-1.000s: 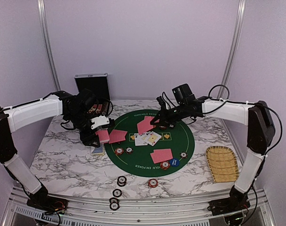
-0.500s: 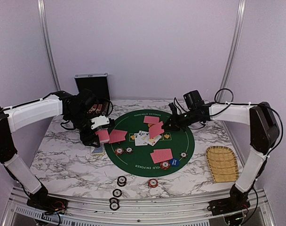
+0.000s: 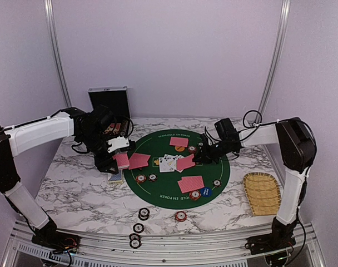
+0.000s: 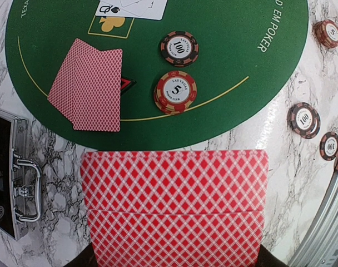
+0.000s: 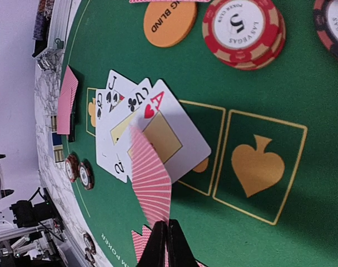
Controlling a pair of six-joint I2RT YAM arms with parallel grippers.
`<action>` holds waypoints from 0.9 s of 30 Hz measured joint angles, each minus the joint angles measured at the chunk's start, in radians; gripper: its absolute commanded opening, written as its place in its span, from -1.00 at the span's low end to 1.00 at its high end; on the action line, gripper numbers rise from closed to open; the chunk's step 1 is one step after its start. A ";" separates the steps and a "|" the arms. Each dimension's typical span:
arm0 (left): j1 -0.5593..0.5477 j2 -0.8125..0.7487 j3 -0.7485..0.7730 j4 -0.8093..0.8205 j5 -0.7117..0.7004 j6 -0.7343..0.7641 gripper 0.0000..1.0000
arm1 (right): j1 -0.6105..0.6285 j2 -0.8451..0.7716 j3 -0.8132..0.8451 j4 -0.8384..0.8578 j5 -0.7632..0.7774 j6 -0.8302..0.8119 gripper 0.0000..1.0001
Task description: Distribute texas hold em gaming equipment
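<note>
Lilac walls, marble table, green mat at its middle. The right hand pinches a card, the left hand a deck.

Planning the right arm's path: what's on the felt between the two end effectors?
Top external view: between the left end effector, holding the deck, and the right end effector, holding a card, lie two face-down cards and the face-up fan.

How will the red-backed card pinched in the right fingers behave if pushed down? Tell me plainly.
Probably floppy: the card is thin and held by one edge in the right fingers, so it should bend. Likely very light. It may skid over the glossy face-up cards beneath.
</note>
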 measured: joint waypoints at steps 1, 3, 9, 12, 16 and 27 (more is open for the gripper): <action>0.000 0.000 -0.001 0.000 0.000 0.000 -1.00 | 0.000 0.005 0.000 -0.011 0.015 -0.009 -0.62; 0.004 0.000 -0.005 0.000 0.000 0.000 -1.00 | 0.000 0.005 0.001 -0.038 0.050 -0.029 -0.31; 0.053 -0.002 -0.044 0.006 -0.003 -0.003 -1.00 | 0.000 -0.017 0.000 -0.094 0.137 -0.074 0.17; 0.102 -0.016 -0.100 0.016 -0.011 -0.002 -1.00 | 0.000 -0.066 -0.013 -0.111 0.159 -0.082 0.32; 0.181 -0.049 -0.205 0.043 -0.037 0.002 -1.00 | 0.000 -0.173 -0.043 -0.129 0.183 -0.084 0.62; 0.282 -0.030 -0.377 0.203 -0.127 0.019 -1.00 | 0.000 -0.364 -0.120 -0.158 0.248 -0.085 0.98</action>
